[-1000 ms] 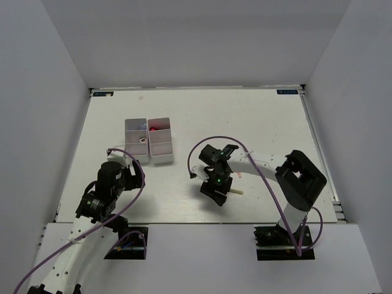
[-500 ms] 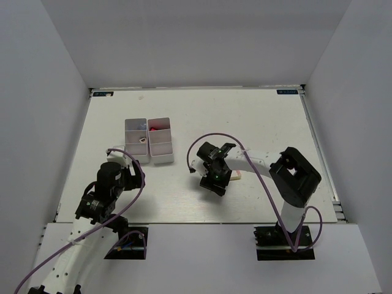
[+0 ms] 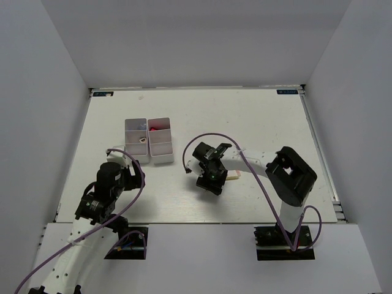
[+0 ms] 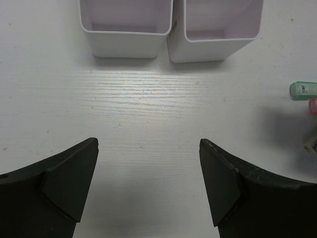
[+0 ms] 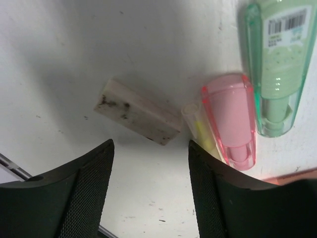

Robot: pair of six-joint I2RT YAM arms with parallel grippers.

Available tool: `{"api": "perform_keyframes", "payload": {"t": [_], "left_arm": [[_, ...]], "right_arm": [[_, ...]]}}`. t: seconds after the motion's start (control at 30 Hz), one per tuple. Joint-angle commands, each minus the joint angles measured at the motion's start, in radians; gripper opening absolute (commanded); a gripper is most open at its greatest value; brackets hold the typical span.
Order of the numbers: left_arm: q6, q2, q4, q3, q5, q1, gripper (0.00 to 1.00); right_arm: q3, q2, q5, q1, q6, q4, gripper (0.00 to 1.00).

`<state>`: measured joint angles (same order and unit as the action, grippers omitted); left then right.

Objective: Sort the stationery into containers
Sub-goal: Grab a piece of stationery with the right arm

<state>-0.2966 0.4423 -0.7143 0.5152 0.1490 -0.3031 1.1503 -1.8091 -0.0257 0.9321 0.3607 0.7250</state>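
1. table (image 3: 257,122): white, walled on three sides, with both arms mounted at its near edge.
2. right arm (image 3: 288,177): bends in toward the table's middle, its wrist low over a small cluster of stationery (image 3: 233,176).
3. left arm (image 3: 101,196): sits at the near left, its wrist facing the bins.
4. bins (image 3: 160,159): a white two-column block left of centre, well apart from the cluster. the far right compartment holds a red thing (image 3: 156,127), and a small dark thing (image 3: 141,139) lies in the left column. the left wrist view shows the two near compartments (image 4: 126,47) side by side.
5. left gripper (image 4: 148,148): jaws spread wide with nothing between them, over bare table in front of the bins.
6. right gripper (image 5: 148,148): jaws well apart and holding nothing, low over the table, with the eraser just ahead of the gap.
7. green highlighter (image 5: 277,64): lies flat with its barcode label up, just beside the pink one.
8. pink highlighter (image 5: 230,119): lies parallel to the green one, over the edge of the yellow piece.
9. eraser (image 5: 136,118): a smudged off-white block, lying tilted. whether its end touches the yellow piece i cannot tell.
10. yellow piece (image 5: 198,129): slim, half hidden under the pink highlighter.
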Motion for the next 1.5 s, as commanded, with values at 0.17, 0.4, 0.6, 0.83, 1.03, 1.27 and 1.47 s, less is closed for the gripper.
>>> {"api": "perform_keyframes", "payload": {"t": [0.17,0.4,0.6,0.83,1.03,1.27,1.47], "left_arm": [[0.007,-0.007,0.009,0.000,-0.008,0.002,0.93],[0.008,-0.007,0.009,-0.001,-0.005,0.002,0.93],[0.008,-0.011,0.007,-0.001,-0.003,0.004,0.93],[0.010,-0.019,0.009,-0.001,0.001,0.004,0.93],[0.010,-0.028,0.007,-0.001,0.004,0.002,0.93],[0.010,-0.024,0.006,-0.003,0.000,0.004,0.93],[0.008,-0.022,0.006,-0.003,0.006,0.007,0.94]], "right_arm": [[0.017,-0.044,-0.187,0.024,0.139,-0.072,0.67],[0.037,-0.073,-0.195,0.024,0.213,-0.099,0.64],[0.026,-0.091,-0.180,0.024,0.236,-0.085,0.47],[0.022,-0.113,-0.146,0.022,0.254,-0.061,0.20],[-0.032,-0.052,-0.168,0.027,0.235,-0.058,0.61],[-0.029,-0.055,-0.164,0.024,0.296,-0.107,0.84],[0.012,-0.107,-0.184,0.028,0.334,-0.144,0.81]]}}
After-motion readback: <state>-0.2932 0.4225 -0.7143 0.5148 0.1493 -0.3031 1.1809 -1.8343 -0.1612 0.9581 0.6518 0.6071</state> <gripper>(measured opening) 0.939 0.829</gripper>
